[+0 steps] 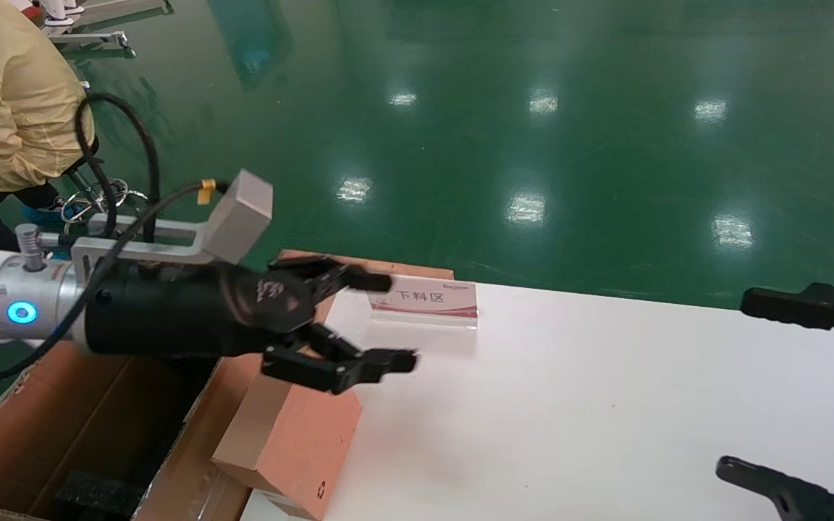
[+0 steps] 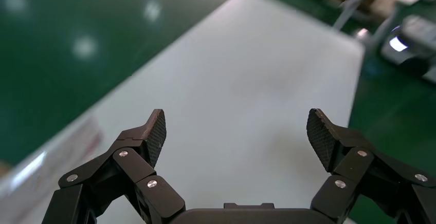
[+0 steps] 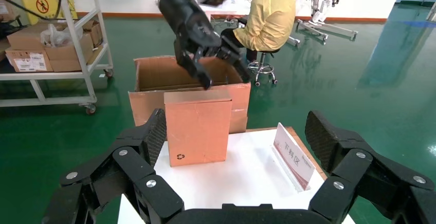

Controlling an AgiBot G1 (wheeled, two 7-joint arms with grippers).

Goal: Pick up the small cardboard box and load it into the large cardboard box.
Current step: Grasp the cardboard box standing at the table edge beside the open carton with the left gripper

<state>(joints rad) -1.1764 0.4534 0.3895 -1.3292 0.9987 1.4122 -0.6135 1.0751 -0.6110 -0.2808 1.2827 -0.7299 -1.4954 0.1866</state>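
Note:
The small cardboard box [image 1: 294,434] [image 3: 198,126], reddish-brown with a dark recycling mark, stands upright at the white table's left end. The large cardboard box [image 1: 62,427] [image 3: 154,77] stands open right beside it, with black foam [image 1: 95,496] at its bottom. My left gripper [image 1: 401,320] [image 3: 226,77] hangs open just above the small box's top, holding nothing. In the left wrist view my left gripper [image 2: 235,126] shows only bare table between its fingers. My right gripper [image 1: 734,383] [image 3: 236,131] is open at the table's right side, facing the small box from a distance.
A clear stand with a red-and-white sign [image 1: 431,300] [image 3: 293,154] sits on the white table [image 1: 605,405] near its far left corner. A person in yellow [image 1: 11,94] [image 3: 270,13] sits behind the large box. A cart with cartons [image 3: 51,44] stands farther off.

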